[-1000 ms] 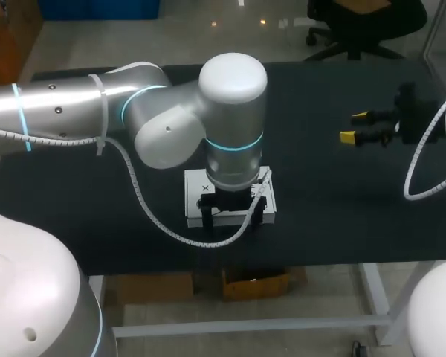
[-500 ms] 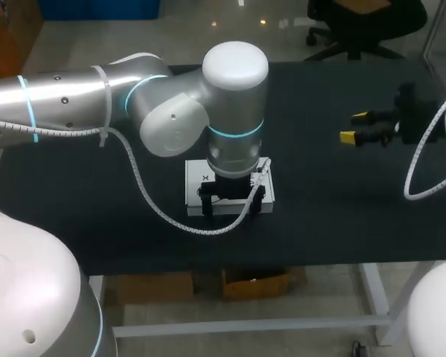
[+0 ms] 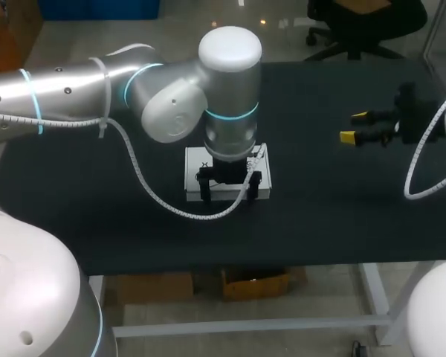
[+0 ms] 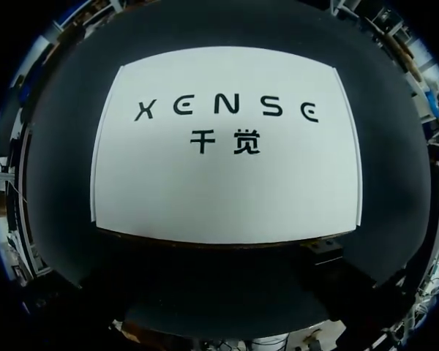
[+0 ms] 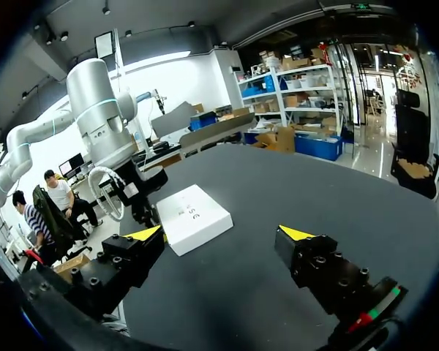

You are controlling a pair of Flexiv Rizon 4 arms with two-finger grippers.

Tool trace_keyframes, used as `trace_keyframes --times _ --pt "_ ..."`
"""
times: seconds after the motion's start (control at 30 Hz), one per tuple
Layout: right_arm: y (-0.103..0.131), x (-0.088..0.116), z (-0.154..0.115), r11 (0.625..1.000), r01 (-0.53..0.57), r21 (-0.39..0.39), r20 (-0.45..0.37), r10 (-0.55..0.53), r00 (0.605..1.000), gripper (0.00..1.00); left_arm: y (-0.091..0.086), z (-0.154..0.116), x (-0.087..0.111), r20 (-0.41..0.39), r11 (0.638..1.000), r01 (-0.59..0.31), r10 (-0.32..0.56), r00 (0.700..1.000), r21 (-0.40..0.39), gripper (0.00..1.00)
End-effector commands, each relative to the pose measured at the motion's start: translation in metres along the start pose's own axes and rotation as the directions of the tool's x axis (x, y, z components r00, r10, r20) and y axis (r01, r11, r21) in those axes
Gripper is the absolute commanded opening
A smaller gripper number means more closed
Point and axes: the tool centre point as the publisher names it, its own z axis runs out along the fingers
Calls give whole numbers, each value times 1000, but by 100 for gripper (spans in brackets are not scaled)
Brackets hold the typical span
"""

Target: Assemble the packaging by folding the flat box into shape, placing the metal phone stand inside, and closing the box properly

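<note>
hiding box (image 3: 195, 178) middle, left tool (image 3: 230, 192) state unclear; right tool (image 5: 223, 232) apart.

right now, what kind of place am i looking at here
Probably a robotics lab workbench set up for a packaging trial. A silver left arm reaches in over a plain black table, the right gripper hangs open at the other side, and a closed white box lies under the left gripper.

Much of the white box (image 3: 195, 177) and left pincer (image 3: 229, 190) behind the left arm's wrist (image 3: 230, 111).
</note>
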Motion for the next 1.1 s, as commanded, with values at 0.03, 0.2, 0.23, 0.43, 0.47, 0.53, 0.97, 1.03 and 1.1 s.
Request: trace_keyframes --times 0.03,0.2,0.23,0.43,0.47,0.53,0.97,1.03,1.1 --pt "-1 0 -1 1000 2 -5 -4 -2 1000 100 -15 5 5 6 1000 -4 4 1000 -18 100" --pt "-1 0 -1 1000 2 -5 -4 -2 1000 100 -33 7 6 4 1000 -11 11 1000 -21 100" --pt "-1 0 -1 1000 2 -5 -4 -2 1000 100 -35 8 6 4 1000 -11 11 1000 -21 100" --pt "-1 0 -1 1000 2 -5 -4 -2 1000 100 -57 11 7 2 1000 -18 18 1000 -25 100" --pt "-1 0 -1 1000 2 -5 -4 -2 1000 100 -61 12 7 2 999 -19 19 1000 -26 100" --pt "-1 0 -1 1000 2 -5 -4 -2 1000 100 -68 13 7 2 999 -20 20 1000 -28 100" --pt "-1 0 -1 1000 2 -5 -4 -2 1000 100 -110 19 3 3 999 -16 16 1000 -40 100" --pt "-1 0 -1 1000 2 -5 -4 -2 1000 100 -119 19 2 7 999 -14 15 1000 -41 100" --pt "-1 0 -1 1000 2 -5 -4 -2 1000 100 -125 20 1 9 999 -14 14 1000 -42 100"
